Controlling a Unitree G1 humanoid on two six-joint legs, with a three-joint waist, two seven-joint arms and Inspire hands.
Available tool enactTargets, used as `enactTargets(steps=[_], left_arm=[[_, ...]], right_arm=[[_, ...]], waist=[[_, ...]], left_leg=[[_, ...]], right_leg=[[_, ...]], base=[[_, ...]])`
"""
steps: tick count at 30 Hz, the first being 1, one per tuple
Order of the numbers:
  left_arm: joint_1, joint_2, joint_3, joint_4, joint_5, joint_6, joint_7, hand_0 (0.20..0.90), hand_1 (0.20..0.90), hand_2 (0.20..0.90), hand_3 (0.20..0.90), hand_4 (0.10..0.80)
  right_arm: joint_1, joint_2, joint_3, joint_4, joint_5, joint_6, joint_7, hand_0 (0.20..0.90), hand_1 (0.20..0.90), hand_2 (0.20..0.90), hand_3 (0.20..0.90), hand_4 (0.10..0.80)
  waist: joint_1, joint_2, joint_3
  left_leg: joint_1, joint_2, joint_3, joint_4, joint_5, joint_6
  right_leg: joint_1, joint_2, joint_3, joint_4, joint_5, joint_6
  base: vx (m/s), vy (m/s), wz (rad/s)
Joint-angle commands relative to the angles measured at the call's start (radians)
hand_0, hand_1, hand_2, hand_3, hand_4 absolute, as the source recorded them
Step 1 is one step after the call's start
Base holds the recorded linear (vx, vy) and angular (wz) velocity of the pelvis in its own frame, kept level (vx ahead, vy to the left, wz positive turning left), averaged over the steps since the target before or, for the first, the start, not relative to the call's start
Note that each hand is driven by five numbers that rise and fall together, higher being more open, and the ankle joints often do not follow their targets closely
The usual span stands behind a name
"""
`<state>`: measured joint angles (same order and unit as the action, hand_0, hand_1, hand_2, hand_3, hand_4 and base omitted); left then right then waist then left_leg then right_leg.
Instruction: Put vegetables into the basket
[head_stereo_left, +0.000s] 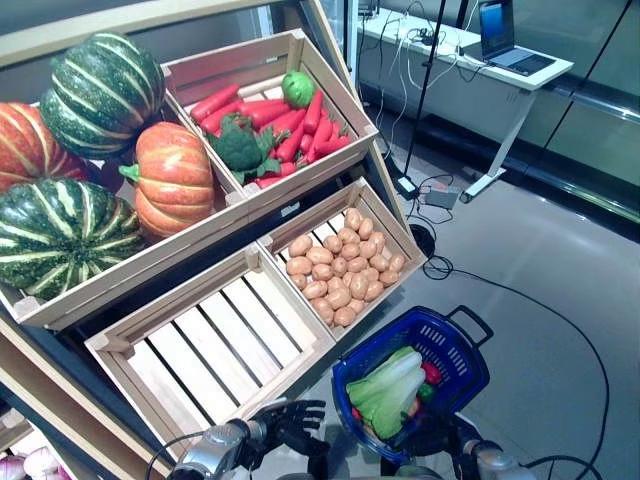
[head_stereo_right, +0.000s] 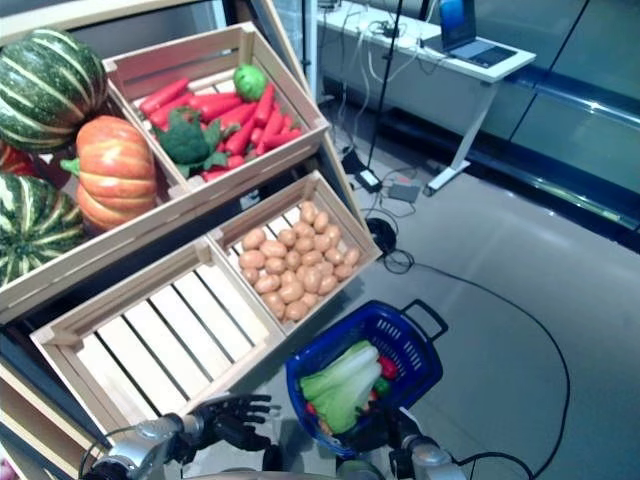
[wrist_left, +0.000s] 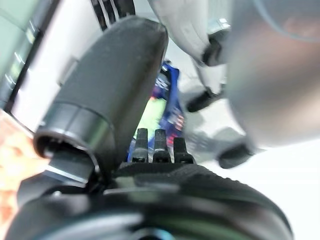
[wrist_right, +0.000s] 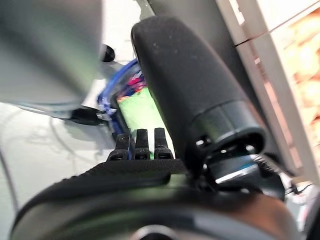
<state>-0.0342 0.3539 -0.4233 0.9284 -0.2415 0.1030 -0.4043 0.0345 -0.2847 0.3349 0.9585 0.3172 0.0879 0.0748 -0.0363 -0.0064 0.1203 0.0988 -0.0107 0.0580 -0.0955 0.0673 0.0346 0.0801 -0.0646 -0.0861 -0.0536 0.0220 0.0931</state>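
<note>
- While the eye views showed four crates, the wrist views showed only the basket (head_stereo_left: 452, 352) holding greens (head_stereo_left: 390, 388) and a crate's edge.
- Left hand (head_stereo_left: 290, 422) hovered, fingers spread, empty.
- Right hand (head_stereo_right: 385, 428): open, empty.
- Pumpkins: four.

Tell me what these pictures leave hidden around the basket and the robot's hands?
- Blue basket: the bottom is covered by the green leafy vegetable, both eye views.
- Right hand: it hides part of the basket.
- Left hand: both wrist views are blurred, blocked by dark thumbs.
</note>
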Motion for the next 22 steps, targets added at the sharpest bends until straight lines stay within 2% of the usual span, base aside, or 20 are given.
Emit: enactTargets(steps=[1,4,5,6,7,9,14,17,22], left_arm=[[-0.048,-0.039,0.027,0.112,0.106,-0.030,0.075,0.900,0.900,0.900,0.900,0.800],[-0.040,-0.054,0.040,0.187,0.126,-0.033,0.120,0.900,0.900,0.900,0.900,0.800],[-0.033,-0.064,0.057,0.216,0.117,-0.047,0.187,0.900,0.900,0.900,0.900,0.800],[-0.032,-0.066,0.063,0.223,0.121,-0.051,0.201,0.900,0.900,0.900,0.900,0.800],[-0.028,-0.074,0.089,0.251,0.146,-0.060,0.289,0.900,0.900,0.900,0.900,0.800],[-0.022,-0.085,0.107,0.270,0.170,-0.074,0.321,0.900,0.900,0.900,0.900,0.800],[-0.008,-0.099,0.110,0.286,0.190,-0.054,0.332,0.900,0.900,0.900,0.900,0.800],[-0.015,-0.105,0.094,0.299,0.215,0.019,0.278,0.900,0.900,0.900,0.900,0.800],[-0.033,-0.103,0.069,0.317,0.260,0.057,0.279,0.900,0.900,0.900,0.900,0.800]], right_arm=[[-0.070,0.016,-0.006,0.079,-0.061,0.007,-0.018,0.900,0.900,0.900,0.900,0.800],[-0.072,0.024,-0.023,0.147,-0.060,0.026,-0.040,0.900,0.900,0.900,0.900,0.800],[-0.072,0.031,-0.035,0.173,-0.060,0.033,-0.047,0.900,0.900,0.900,0.900,0.800],[-0.072,0.032,-0.038,0.180,-0.058,0.031,-0.048,0.900,0.900,0.900,0.900,0.800],[-0.069,0.043,-0.055,0.211,-0.047,0.028,-0.060,0.900,0.900,0.900,0.900,0.800],[-0.067,0.053,-0.073,0.238,-0.032,0.018,-0.056,0.900,0.900,0.900,0.900,0.800],[-0.066,0.065,-0.079,0.245,-0.034,-0.006,-0.068,0.900,0.900,0.900,0.900,0.800],[-0.076,0.063,-0.080,0.244,-0.023,-0.005,-0.063,0.900,0.900,0.900,0.900,0.800],[-0.084,0.064,-0.066,0.242,-0.027,0.001,-0.063,0.900,0.900,0.900,0.900,0.800]], waist=[[0.011,-0.005,0.013],[0.013,-0.002,0.010],[0.014,0.000,0.008],[0.015,0.000,0.008],[0.018,-0.001,0.005],[0.023,-0.003,-0.001],[0.023,-0.005,-0.011],[0.020,-0.004,-0.015],[0.011,-0.001,-0.022]], left_leg=[[0.008,-0.013,0.015,0.082,-0.133,-0.034],[0.016,-0.012,0.012,0.078,-0.135,-0.033],[0.020,-0.012,0.010,0.075,-0.136,-0.033],[0.021,-0.012,0.009,0.075,-0.136,-0.032],[0.026,-0.013,0.003,0.071,-0.138,-0.032],[0.030,-0.013,-0.003,0.066,-0.140,-0.033],[0.029,-0.012,-0.007,0.061,-0.137,-0.035],[0.027,-0.009,-0.003,0.061,-0.138,-0.035],[0.034,-0.008,0.003,0.059,-0.142,-0.033]], right_leg=[[0.002,-0.025,-0.022,0.046,-0.007,0.031],[0.010,-0.025,-0.021,0.043,-0.009,0.029],[0.014,-0.024,-0.019,0.041,-0.010,0.028],[0.015,-0.024,-0.018,0.041,-0.011,0.028],[0.020,-0.024,-0.015,0.038,-0.012,0.026],[0.026,-0.023,-0.014,0.029,-0.012,0.025],[0.024,-0.023,-0.007,0.026,-0.010,0.025],[0.018,-0.022,-0.005,0.029,-0.011,0.025],[0.020,-0.020,0.000,0.031,-0.016,0.023]], base=[[0.000,0.000,0.00],[0.000,0.000,0.00],[0.000,0.000,0.00],[0.000,0.000,0.00],[0.000,0.000,0.00],[0.000,0.000,0.00],[0.000,0.000,0.00],[0.000,0.000,0.00],[0.000,0.000,0.00]])
